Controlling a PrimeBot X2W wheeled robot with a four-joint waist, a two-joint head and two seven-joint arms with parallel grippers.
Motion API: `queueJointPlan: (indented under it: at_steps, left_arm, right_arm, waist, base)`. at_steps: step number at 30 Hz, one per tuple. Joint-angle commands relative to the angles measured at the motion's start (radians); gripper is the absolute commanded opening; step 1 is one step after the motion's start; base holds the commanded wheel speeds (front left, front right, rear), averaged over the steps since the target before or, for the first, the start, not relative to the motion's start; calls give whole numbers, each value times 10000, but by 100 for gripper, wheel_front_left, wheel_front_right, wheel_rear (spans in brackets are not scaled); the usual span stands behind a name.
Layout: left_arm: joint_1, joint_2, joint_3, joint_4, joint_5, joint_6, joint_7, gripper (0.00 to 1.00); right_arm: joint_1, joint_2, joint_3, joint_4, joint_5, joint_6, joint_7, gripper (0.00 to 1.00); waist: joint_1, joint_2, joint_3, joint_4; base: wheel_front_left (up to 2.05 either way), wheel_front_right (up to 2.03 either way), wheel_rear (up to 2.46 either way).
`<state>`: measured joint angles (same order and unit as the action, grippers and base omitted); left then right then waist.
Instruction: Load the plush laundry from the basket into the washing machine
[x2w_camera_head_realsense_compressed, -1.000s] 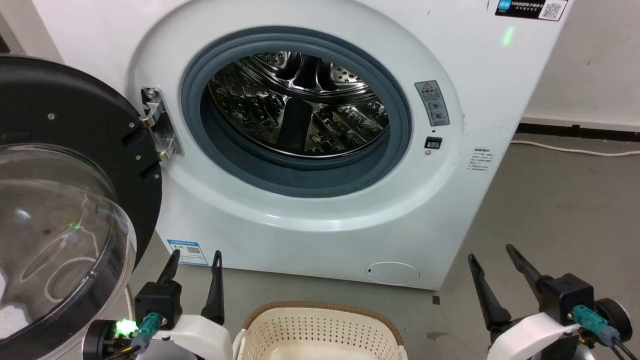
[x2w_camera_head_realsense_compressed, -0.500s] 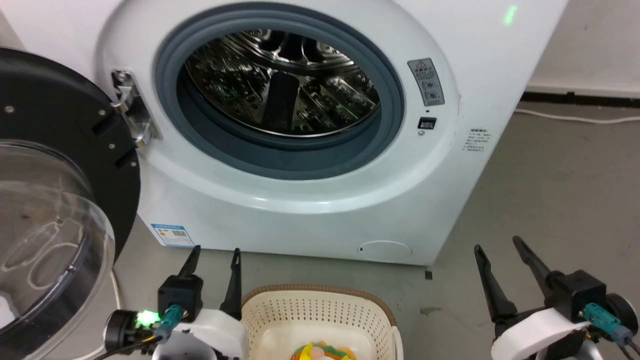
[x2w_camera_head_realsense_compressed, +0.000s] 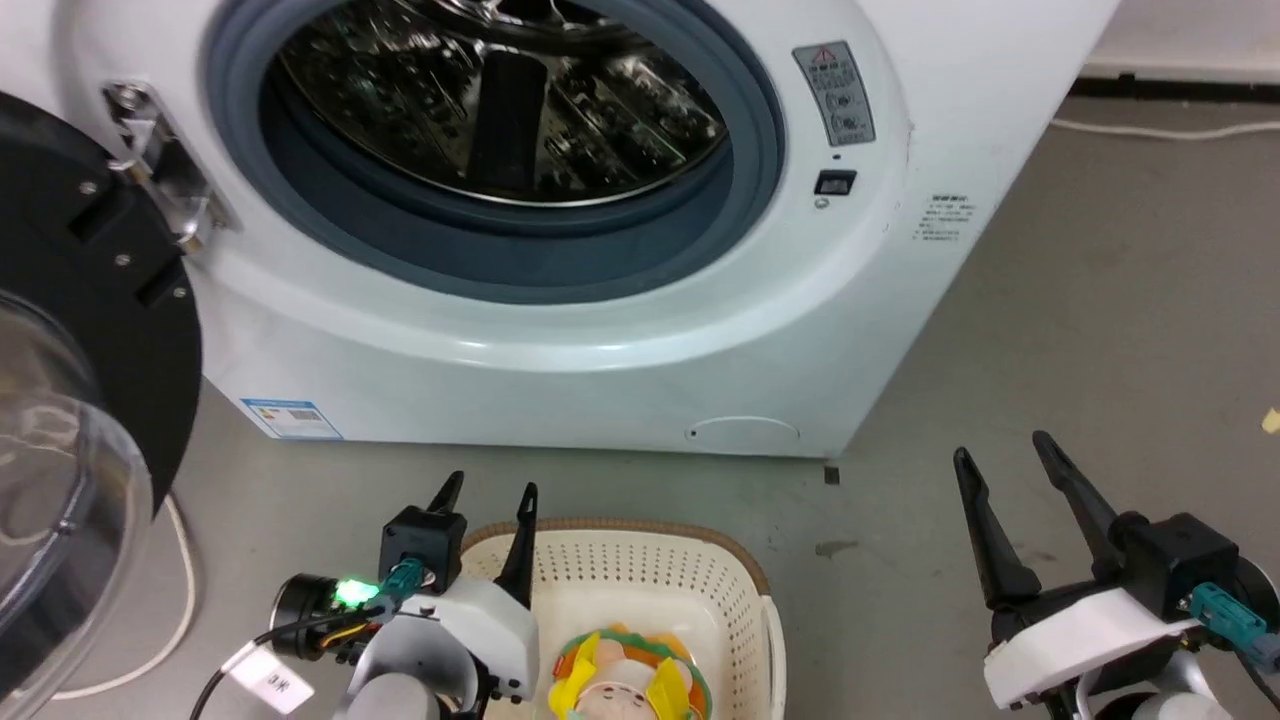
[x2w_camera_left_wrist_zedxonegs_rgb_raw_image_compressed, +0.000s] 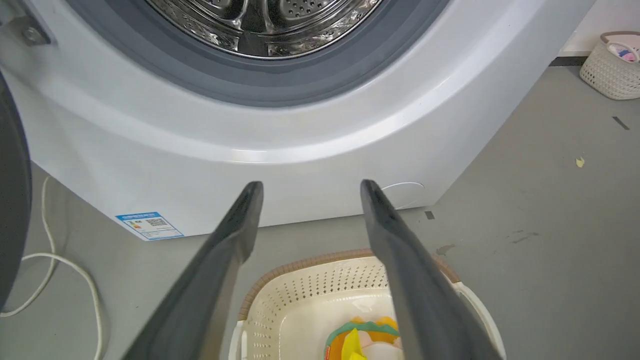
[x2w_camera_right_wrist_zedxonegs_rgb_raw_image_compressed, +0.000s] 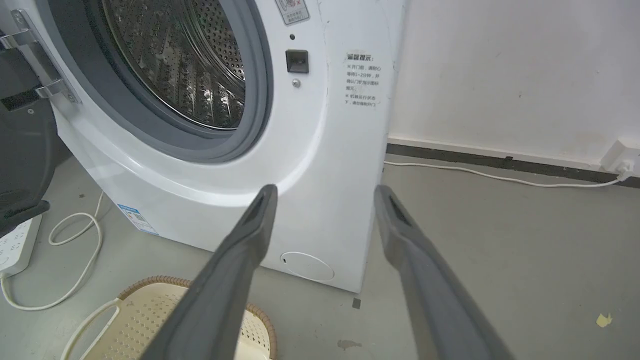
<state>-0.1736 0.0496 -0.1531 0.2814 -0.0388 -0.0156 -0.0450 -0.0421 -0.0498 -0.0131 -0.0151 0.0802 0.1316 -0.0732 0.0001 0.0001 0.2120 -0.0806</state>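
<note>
The plush laundry (x2w_camera_head_realsense_compressed: 622, 695) lies in the basket (x2w_camera_head_realsense_compressed: 735, 600) at the bottom centre of the head view, below the washing machine (x2w_camera_head_realsense_compressed: 600, 345). It looks soft, light and squashable, so pinching its pale body should hold. The left hand (x2w_camera_head_realsense_compressed: 490, 487) hovers spread and empty over the basket's left rim. The right hand (x2w_camera_head_realsense_compressed: 1002, 450), at the lower right, is likewise spread and empty.

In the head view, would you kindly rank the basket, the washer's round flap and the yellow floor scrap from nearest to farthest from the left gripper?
1. The basket, right beside the left gripper.
2. The round flap, low on the front of the washing machine.
3. The yellow scrap, far right on the floor.
</note>
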Motion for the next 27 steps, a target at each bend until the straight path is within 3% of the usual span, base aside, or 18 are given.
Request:
queueJointPlan:
  at_steps: [1,27]
  left_arm:
    - [-258,7,-120,242,-51,-35,-20,100]
    - [-2025,278,-1495,3905,-799,-526,983,100]
  right_arm:
    - [-208,-1,8,-83,83,-3,-105,100]
    - [-865,-2,23,-308,739,-5,-646,100]
  waist:
    - [-1,-1,184,-96]
    - [-1,-1,2334,-806]
  base:
    - [0,0,0]
    - [0,0,0]
